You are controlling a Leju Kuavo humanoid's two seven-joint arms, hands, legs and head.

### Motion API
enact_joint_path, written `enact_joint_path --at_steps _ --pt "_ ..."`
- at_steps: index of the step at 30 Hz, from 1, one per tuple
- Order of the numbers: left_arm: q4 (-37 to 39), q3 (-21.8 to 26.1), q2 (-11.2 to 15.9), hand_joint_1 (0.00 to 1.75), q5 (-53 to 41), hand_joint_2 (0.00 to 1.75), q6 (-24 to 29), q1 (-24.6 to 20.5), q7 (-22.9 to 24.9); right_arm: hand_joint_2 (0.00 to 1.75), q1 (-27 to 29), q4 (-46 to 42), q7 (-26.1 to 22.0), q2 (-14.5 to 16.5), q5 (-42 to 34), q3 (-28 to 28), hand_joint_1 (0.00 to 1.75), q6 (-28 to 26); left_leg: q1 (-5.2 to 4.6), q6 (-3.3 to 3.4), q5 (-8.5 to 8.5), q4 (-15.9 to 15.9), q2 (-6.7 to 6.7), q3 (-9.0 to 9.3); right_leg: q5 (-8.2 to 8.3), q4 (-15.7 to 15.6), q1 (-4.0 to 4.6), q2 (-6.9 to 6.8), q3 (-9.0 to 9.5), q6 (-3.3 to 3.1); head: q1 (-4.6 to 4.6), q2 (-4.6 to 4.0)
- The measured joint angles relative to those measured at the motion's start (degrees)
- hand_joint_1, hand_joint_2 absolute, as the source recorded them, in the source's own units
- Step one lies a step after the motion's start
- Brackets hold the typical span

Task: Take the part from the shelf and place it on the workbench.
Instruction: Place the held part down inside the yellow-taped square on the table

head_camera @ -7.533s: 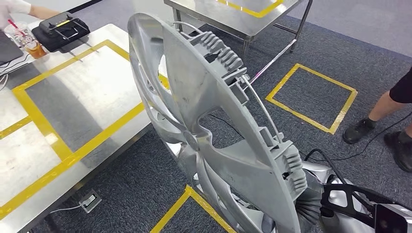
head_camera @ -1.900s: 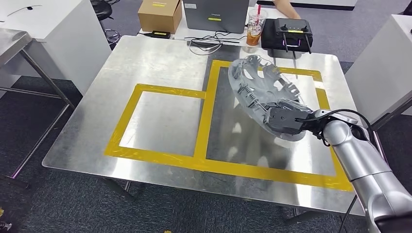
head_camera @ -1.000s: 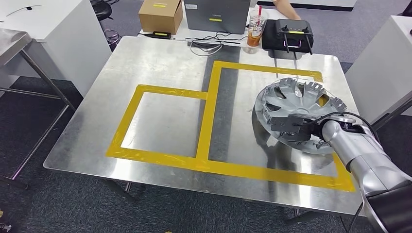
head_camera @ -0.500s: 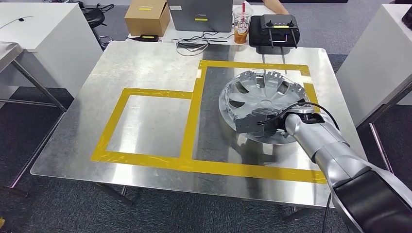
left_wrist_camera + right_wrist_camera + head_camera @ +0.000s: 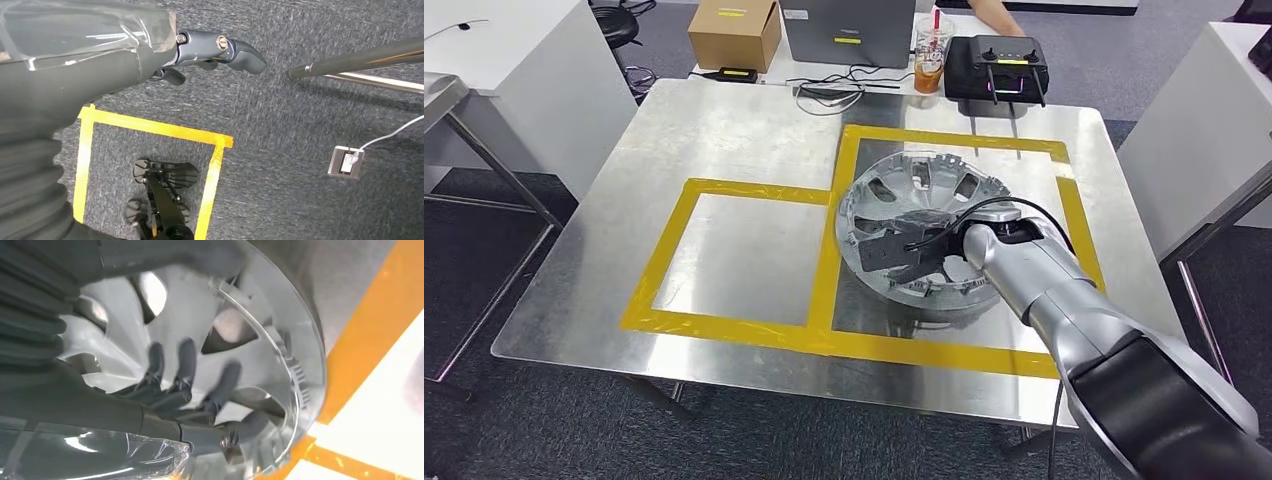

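Observation:
The part is a silver hubcap (image 5: 934, 190), hollow side up on the steel workbench (image 5: 744, 130). Its left rim overlaps the yellow tape line (image 5: 836, 215) between the two marked rectangles. My right hand (image 5: 894, 250) reaches over the right rim, with the dark fingers (image 5: 185, 375) spread on the hubcap's (image 5: 260, 355) inner face. Whether the hubcap lies flat or is slightly tilted I cannot tell. My left hand (image 5: 215, 50) hangs over grey carpet, holding nothing.
At the bench's far edge are a cardboard box (image 5: 734, 22), a laptop (image 5: 849, 22), a drink cup (image 5: 927, 62) and a black controller (image 5: 996, 65); a person's hand (image 5: 989, 8) is behind them. White cabinets (image 5: 1204, 110) flank the bench. A floor socket (image 5: 345, 162) lies below.
My right hand has carried the hubcap left across the right rectangle and lowered it until its rim overlaps the middle tape line. The camera has shifted slightly.

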Motion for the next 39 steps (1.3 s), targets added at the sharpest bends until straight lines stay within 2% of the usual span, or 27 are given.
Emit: enact_joint_path --at_steps 1,2,3,5,6,8,11,12,13,15,16,17,18,19,20,22,24,26,27,28,31,32,33,34,36,37,39 --pt "0.00 -0.02 -0.05 0.00 -0.10 0.00 -0.14 0.03 0.14 0.00 0.03 0.26 0.40 0.09 0.03 0.14 0.00 0.44 0.00 -0.01 -0.02 0.04 -0.07 -0.01 -0.93 3.05 -0.06 -0.01 -1.48 0.18 0.00 0.00" --pt "0.00 -0.03 -0.09 0.00 -0.21 0.00 -0.24 0.08 0.30 0.00 0.06 0.54 0.74 0.17 0.05 0.30 0.00 0.86 0.01 -0.04 -0.05 0.10 -0.14 -0.01 -0.99 4.12 -0.15 -0.03 -2.05 0.58 0.01 0.00" --pt "0.00 -0.04 -0.13 0.00 -0.32 0.00 -0.29 0.15 0.45 0.00 0.06 0.77 1.02 0.22 0.02 0.40 0.00 1.14 0.04 -0.10 -0.10 0.21 -0.21 -0.02 -0.16 2.84 -0.27 -0.07 -1.50 1.14 0.01 0.01" --pt "0.00 -0.05 -0.19 0.00 -0.43 0.00 -0.16 0.25 0.72 0.00 -0.20 1.20 1.48 0.28 -0.07 0.50 0.00 1.43 0.12 -0.45 -0.36 0.65 -0.29 -0.07 2.92 -5.12 -0.58 -0.34 2.25 2.16 0.02 0.00" --pt "0.00 -0.04 -0.19 0.00 -0.45 0.00 -0.01 0.26 0.80 0.00 -0.37 1.42 1.72 0.35 -0.11 0.51 0.00 1.53 -0.01 -0.73 -0.59 1.05 -0.33 -0.25 4.20 -8.86 -0.68 -0.45 4.13 2.21 0.02 0.00" --pt "0.01 -0.06 -0.05 0.00 -0.47 0.00 0.45 0.27 0.81 0.00 -0.61 1.89 2.26 0.45 -0.23 0.55 0.00 1.95 -0.25 -1.23 -0.94 1.63 -0.39 -0.61 5.22 -12.24 -0.65 -0.53 5.83 1.47 -0.03 0.00" --pt "0.34 -0.31 0.48 0.00 -0.56 0.00 1.08 0.36 0.21 0.00 -0.69 2.48 2.99 0.41 -0.65 0.55 0.00 2.90 -0.11 -1.75 -1.47 2.30 -0.42 -1.00 5.45 -12.22 -0.77 -0.33 5.91 0.43 -0.02 0.01" --pt "0.60 -0.46 0.75 0.00 -0.56 0.00 1.24 0.37 -0.13 0.00 -0.79 2.59 3.14 0.40 -0.92 0.51 0.00 2.98 0.03 -2.09 -2.33 3.56 -0.42 -1.57 5.50 -12.25 -0.93 -0.29 5.96 0.23 -0.06 0.01" --pt "0.89 -0.62 1.08 0.00 -0.55 0.00 1.35 0.35 -0.46 0.00 -0.90 2.66 3.27 0.41 -1.24 0.44 0.00 2.82 0.20 -2.49 -3.72 5.94 -0.42 -2.65 5.56 -12.27 -1.07 -0.24 6.00 0.05 -0.10 0.01" --pt "1.58 -1.06 1.56 0.00 -0.45 0.00 1.40 0.31 -1.02 0.00 -0.92 2.75 3.82 0.37 -2.14 0.04 0.00 1.12 0.58 -3.16 -7.42 13.70 -0.42 -6.23 5.56 -12.26 -1.04 -0.20 6.02 -0.14 -0.19 0.01" --pt "1.84 -1.23 1.69 0.00 -0.38 0.00 1.37 0.32 -1.20 0.00 -0.79 2.75 4.20 0.32 -2.66 -0.35 0.00 -0.47 0.76 -3.30 -8.64 17.19 -0.42 -7.93 5.56 -12.26 -1.01 -0.19 6.02 -0.20 -0.19 0.01" --pt "2.03 -1.37 1.70 0.00 -0.27 0.00 1.31 0.35 -1.31 0.00 -0.59 2.65 4.63 0.26 -3.18 -0.91 0.00 -2.30 0.89 -3.34 -8.86 18.95 -0.42 -8.87 5.55 -12.25 -0.99 -0.17 6.03 -0.21 -0.18 0.01" --pt "2.09 -1.44 1.68 0.00 -0.08 0.00 1.18 0.39 -1.38 0.00 -0.34 2.40 4.99 0.16 -3.61 -1.55 0.00 -4.17 0.97 -3.30 -7.95 18.28 -0.42 -8.67 5.54 -12.25 -0.99 -0.12 6.07 -0.21 -0.18 0.01" --pt "1.99 -1.46 1.57 0.00 0.20 0.00 0.85 0.45 -1.37 0.00 0.12 1.64 5.41 0.01 -3.85 -2.30 0.00 -6.35 1.02 -3.17 -6.16 15.38 -0.42 -7.34 5.53 -12.25 -1.00 -0.04 6.13 -0.20 -0.19 0.01" --pt "1.50 -1.43 1.30 0.00 0.64 0.00 0.25 0.51 -1.22 0.00 1.02 -0.11 6.07 -0.30 -3.83 -3.33 0.00 -9.22 1.04 -2.96 -4.03 11.01 -0.43 -5.23 5.52 -12.26 -1.00 0.05 6.21 -0.18 -0.19 0.01" --pt "-0.73 -1.26 0.14 0.00 1.79 0.00 -1.98 0.68 -0.69 0.00 5.13 -7.93 7.62 -1.42 -2.34 -7.12 0.00 -17.42 0.83 -2.61 -1.75 4.04 -0.56 -1.58 5.43 -12.28 -0.76 0.11 6.24 0.08 -0.16 0.01" --pt "-3.26 -1.15 -1.33 0.00 3.01 0.00 -4.17 1.09 -0.16 0.00 11.74 -19.82 8.07 -2.59 1.13 -13.38 0.00 -23.65 0.52 -2.28 -1.84 2.31 -0.83 -0.52 5.34 -12.41 -0.59 -0.02 6.28 0.64 -0.14 0.01" --pt "-5.01 -1.29 -2.41 0.00 4.20 0.00 -4.90 1.75 0.16 0.00 18.86 -31.93 6.12 -2.95 5.09 -20.62 0.00 -24.92 0.51 -1.57 -1.57 1.88 -1.11 -0.25 5.13 -12.54 -0.65 -0.26 6.46 1.28 -0.13 0.01" --pt "-5.80 -1.50 -2.83 0.00 4.84 0.00 -4.83 2.12 0.33 0.00 22.62 -38.26 3.94 -2.89 6.60 -24.65 0.00 -25.48 0.60 -1.09 -1.25 1.47 -1.28 -0.02 4.41 -11.74 -0.62 -0.37 6.19 1.35 -0.08 0.00" --pt "-6.59 -1.83 -3.22 0.00 5.45 0.00 -4.62 2.50 0.54 0.00 26.48 -44.89 1.07 -2.69 7.61 -29.00 0.00 -26.83 0.69 -0.66 -0.93 1.06 -1.53 0.18 3.14 -9.77 -0.58 -0.44 5.42 1.21 -0.02 0.00" --pt "-8.54 -3.22 -4.09 0.00 7.10 0.00 -3.85 3.93 1.38 0.00 37.71 -64.11 -8.59 -1.40 6.77 -43.04 0.00 -31.42 0.50 -0.11 -0.61 0.77 -2.48 0.19 -2.20 1.44 -0.50 -0.45 0.74 0.47 0.17 0.01" --pt "-9.04 -3.68 -4.32 0.00 7.54 0.00 -3.69 4.49 1.68 0.00 40.83 -69.05 -11.01 -0.80 5.93 -47.13 0.00 -31.94 0.37 -0.05 -0.61 0.77 -2.67 0.15 -3.04 3.77 -0.49 -0.44 -0.23 0.57 0.20 0.00" --pt "-9.46 -4.07 -4.51 0.00 7.95 0.00 -3.56 4.98 1.96 0.00 43.40 -73.01 -12.72 -0.19 5.32 -50.56 0.00 -32.11 0.24 -0.01 -0.60 0.78 -2.72 0.09 -2.98 3.85 -0.49 -0.44 -0.14 0.86 0.24 0.00" --pt "-9.83 -4.43 -4.70 0.00 8.42 0.00 -3.43 5.36 2.29 0.00 45.53 -76.39 -13.88 0.40 5.05 -53.49 0.00 -32.34 0.12 0.02 -0.59 0.82 -2.65 0.04 -2.03 1.30 -0.49 -0.48 1.26 1.26 0.26 -0.01" --pt "-10.56 -5.16 -4.97 0.00 9.69 0.00 -3.06 5.80 3.06 0.00 49.10 -81.80 -15.17 1.24 5.02 -57.95 0.00 -33.49 -0.17 -0.01 -0.60 1.09 -2.40 -0.09 0.73 -7.49 -0.41 -0.74 6.16 1.73 0.23 0.00" --pt "-10.97 -5.56 -5.07 0.00 10.54 0.00 -2.86 5.98 3.50 0.00 50.97 -84.08 -15.53 1.50 4.89 -59.74 0.00 -34.19 -0.33 -0.12 -0.67 1.31 -2.31 -0.14 1.90 -10.95 -0.34 -0.83 8.03 1.63 0.19 0.00" --pt "-11.88 -6.51 -5.21 0.00 12.85 0.00 -2.32 6.75 4.65 0.00 55.07 -87.55 -16.00 1.91 3.94 -62.95 0.00 -35.13 -0.49 -0.49 -0.72 1.62 -2.20 -0.19 2.95 -13.15 -0.09 -0.83 9.15 1.01 0.12 0.00"
